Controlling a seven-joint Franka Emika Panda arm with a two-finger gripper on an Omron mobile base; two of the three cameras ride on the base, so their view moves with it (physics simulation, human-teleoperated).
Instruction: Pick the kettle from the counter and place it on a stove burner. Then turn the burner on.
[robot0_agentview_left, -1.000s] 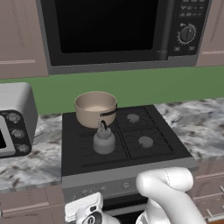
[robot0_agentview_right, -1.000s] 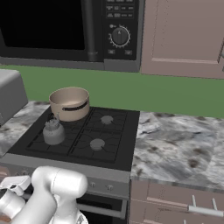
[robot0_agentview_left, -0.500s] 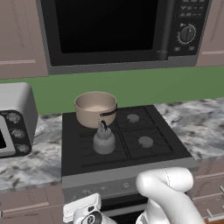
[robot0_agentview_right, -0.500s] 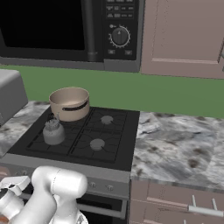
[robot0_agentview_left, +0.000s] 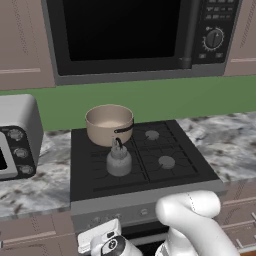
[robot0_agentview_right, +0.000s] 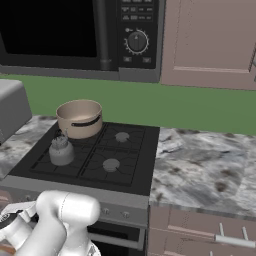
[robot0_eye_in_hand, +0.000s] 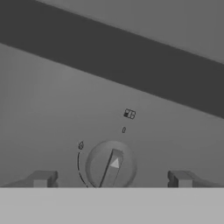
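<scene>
Kettle (robot0_agentview_left: 119, 161) sits upright on the stove's (robot0_agentview_left: 190, 165) front-left burner, spout side toward the back, its thin dark handle arched over the top; same kettle in the right base view (robot0_agentview_right: 61, 151). Saucepan (robot0_agentview_left: 109, 124) is just behind it on the rear-left burner, dark side handle pointing right and forward, close to the kettle's handle (touching or not, can't tell). The two right burners are bare: rear one (robot0_agentview_left: 152, 134), front one (robot0_agentview_left: 166, 161). Marbled desk (robot0_agentview_left: 227, 145) flanks the stove on both sides; a grey toaster oven (robot0_agentview_left: 15, 135) stands on the left stretch, well apart from the kettle. Black microwave (robot0_agentview_left: 130, 35) hangs above, green wall between it and the stove. Arm is folded low in front of the stove, below the desk edge, with the end effector (robot0_eye_in_hand: 111, 179) facing the grey control panel. Its fingers (robot0_eye_in_hand: 41, 178) are spread wide, one each side of a round knob (robot0_eye_in_hand: 111, 166), not touching it. Knob pointer is tilted slightly right of straight up in the hand view. Small markings sit on the panel above the knob.
</scene>
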